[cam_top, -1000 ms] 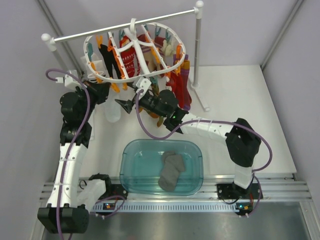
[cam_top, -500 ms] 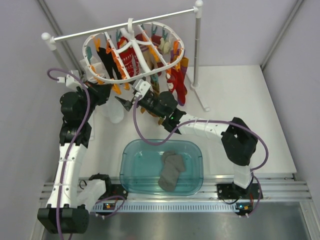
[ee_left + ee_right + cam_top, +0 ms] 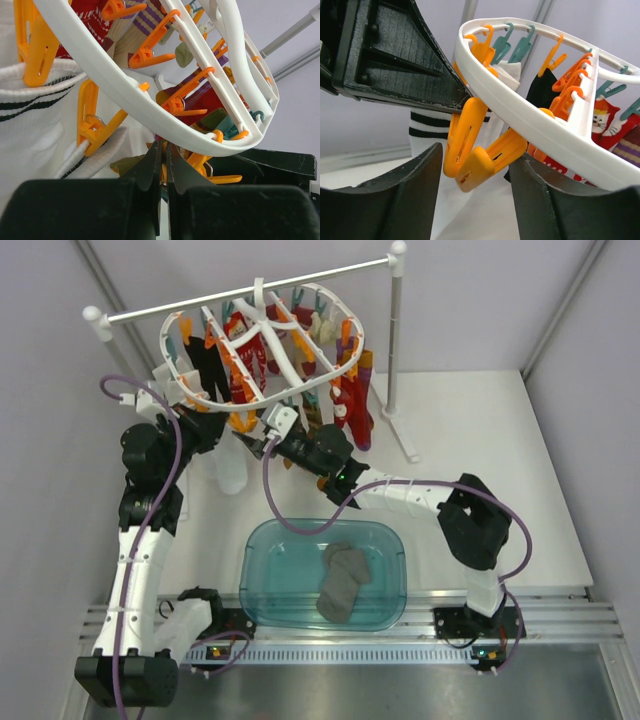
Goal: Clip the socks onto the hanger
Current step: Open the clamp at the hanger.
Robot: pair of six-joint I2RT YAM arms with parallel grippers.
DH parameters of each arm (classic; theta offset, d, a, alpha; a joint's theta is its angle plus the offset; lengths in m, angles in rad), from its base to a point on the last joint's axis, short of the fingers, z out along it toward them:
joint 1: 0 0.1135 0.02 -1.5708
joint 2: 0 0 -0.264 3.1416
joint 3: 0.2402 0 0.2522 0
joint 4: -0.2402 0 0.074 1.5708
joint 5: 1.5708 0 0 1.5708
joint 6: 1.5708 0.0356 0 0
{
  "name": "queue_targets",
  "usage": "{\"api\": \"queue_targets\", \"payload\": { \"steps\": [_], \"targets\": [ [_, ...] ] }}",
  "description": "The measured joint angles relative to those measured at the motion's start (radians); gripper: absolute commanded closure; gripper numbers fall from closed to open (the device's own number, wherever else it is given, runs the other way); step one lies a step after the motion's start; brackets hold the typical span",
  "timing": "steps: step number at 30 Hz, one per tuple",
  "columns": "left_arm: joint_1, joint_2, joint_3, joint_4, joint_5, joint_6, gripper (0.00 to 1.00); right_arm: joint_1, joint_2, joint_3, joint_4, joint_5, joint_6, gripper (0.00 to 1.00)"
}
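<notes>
Socks (image 3: 341, 581): a grey heap lying in the teal tub (image 3: 262, 540), near its middle, with nothing holding them.
Tub: it sits on the table (image 3: 470, 430) at the near edge, between the two arm bases.
Hanger (image 3: 530, 117): a white oval ring hooked over the rail stand (image 3: 140, 310) at the back of the table. It is tilted, with orange and teal clips dangling all round it.
Already clipped: red, black, purple-striped and white socks hang from the ring, but no grey one.
Left gripper (image 3: 163, 150): raised just under the ring's near-left rim. Its jaws are almost together, with only a thin slit between the fingers and nothing visible in it.
Behind its tips: orange clips and a fold of olive cloth. Whether the tips touch any of them cannot be told.
White striped sock (image 3: 30, 125): pinched by orange clips at the left of the left wrist view.
Right gripper (image 3: 476, 155): reaching up to the same near rim, just beside the left gripper. Its jaws are partly open.
Orange clip (image 3: 470, 142): hangs from the ring down into the gap between the right fingers, and neither pad presses on it.
Upper left of the right wrist view: a black ribbed body whose tip lies against the underside of the ring.
</notes>
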Motion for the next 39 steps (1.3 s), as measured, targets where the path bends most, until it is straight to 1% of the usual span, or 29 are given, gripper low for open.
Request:
{"api": "queue_targets", "payload": {
  "steps": [1, 3, 4, 5, 6, 11, 18, 22, 27, 33, 39],
  "targets": [
    [0.0, 0.0, 0.0, -0.003, 0.001, 0.0, 1.0, 0.0, 0.0, 0.0, 0.0, -0.01, 0.006, 0.48],
    [0.0, 0.0, 0.0, -0.005, 0.001, 0.0, 1.0, 0.0, 0.0, 0.0, -0.001, -0.024, 0.016, 0.45],
    [0.0, 0.0, 0.0, -0.007, 0.001, 0.0, 1.0, 0.0, 0.0, 0.0, -0.002, -0.031, 0.019, 0.43],
    [0.0, 0.0, 0.0, -0.007, 0.001, 0.0, 1.0, 0.0, 0.0, 0.0, -0.002, -0.036, 0.026, 0.37],
    [0.0, 0.0, 0.0, -0.008, 0.001, 0.0, 1.0, 0.0, 0.0, 0.0, -0.002, -0.037, 0.032, 0.35],
    [0.0, 0.0, 0.0, -0.01, 0.001, 0.0, 1.0, -0.003, -0.012, -0.026, -0.019, -0.018, 0.077, 0.35],
    [0.0, 0.0, 0.0, -0.009, 0.005, -0.001, 1.0, -0.012, -0.148, -0.249, -0.13, -0.047, 0.143, 0.37],
    [0.0, 0.0, 0.0, -0.009, 0.005, -0.002, 1.0, -0.006, -0.193, -0.328, -0.155, -0.084, 0.172, 0.37],
    [0.0, 0.0, 0.0, -0.009, 0.005, -0.008, 1.0, 0.019, -0.195, -0.312, -0.161, -0.089, 0.183, 0.41],
    [0.0, 0.0, 0.0, -0.009, 0.005, -0.012, 1.0, 0.042, -0.177, -0.161, -0.151, -0.042, 0.157, 0.43],
    [0.0, 0.0, 0.0, -0.009, 0.005, -0.012, 1.0, 0.042, -0.151, -0.1, -0.137, -0.006, 0.136, 0.43]
  ]
}}
